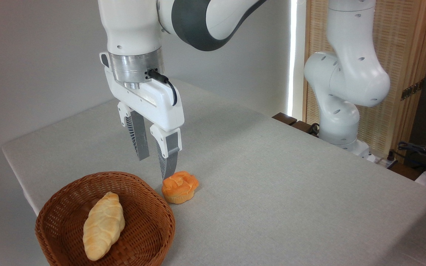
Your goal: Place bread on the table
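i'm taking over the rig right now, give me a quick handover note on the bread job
Tool: open, empty, hanging above the table near the basket's far rim.
Bread: lying inside the wicker basket, untouched.
Orange bun: on the table beside the basket, just under the right finger; not part of the job.
Done: nothing yet.
Left: move over the basket, grasp the bread, lift it out, set it on bare table.

camera: fixed, elevated | angled down across table [272, 177] | close
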Motion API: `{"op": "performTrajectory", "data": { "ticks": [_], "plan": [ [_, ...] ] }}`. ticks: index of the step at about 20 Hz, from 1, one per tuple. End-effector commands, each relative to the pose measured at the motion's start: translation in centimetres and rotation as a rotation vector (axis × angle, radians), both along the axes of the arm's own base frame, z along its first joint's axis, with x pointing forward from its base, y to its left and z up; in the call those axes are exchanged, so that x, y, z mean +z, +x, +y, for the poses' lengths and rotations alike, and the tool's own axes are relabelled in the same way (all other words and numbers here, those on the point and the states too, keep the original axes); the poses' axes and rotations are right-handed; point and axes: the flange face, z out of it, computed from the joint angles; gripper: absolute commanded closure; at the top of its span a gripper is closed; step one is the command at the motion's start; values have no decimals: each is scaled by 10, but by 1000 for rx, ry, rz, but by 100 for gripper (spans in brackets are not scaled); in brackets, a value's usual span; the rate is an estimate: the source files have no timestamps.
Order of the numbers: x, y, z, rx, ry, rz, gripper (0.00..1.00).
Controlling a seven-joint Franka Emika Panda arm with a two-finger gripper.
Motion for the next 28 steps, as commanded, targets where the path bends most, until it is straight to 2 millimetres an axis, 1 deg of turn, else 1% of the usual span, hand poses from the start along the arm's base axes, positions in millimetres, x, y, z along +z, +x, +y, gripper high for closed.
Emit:
{"op": "performTrajectory", "data": {
  "ticks": [1,24,26,28],
  "plan": [
    [5,-1,0,8,4,-6,0],
    [4,-2,-1,4,11,1,0],
    [5,-1,-1,8,3,-3,0],
    [12,0,-1,8,2,-15,0]
  ]
}}
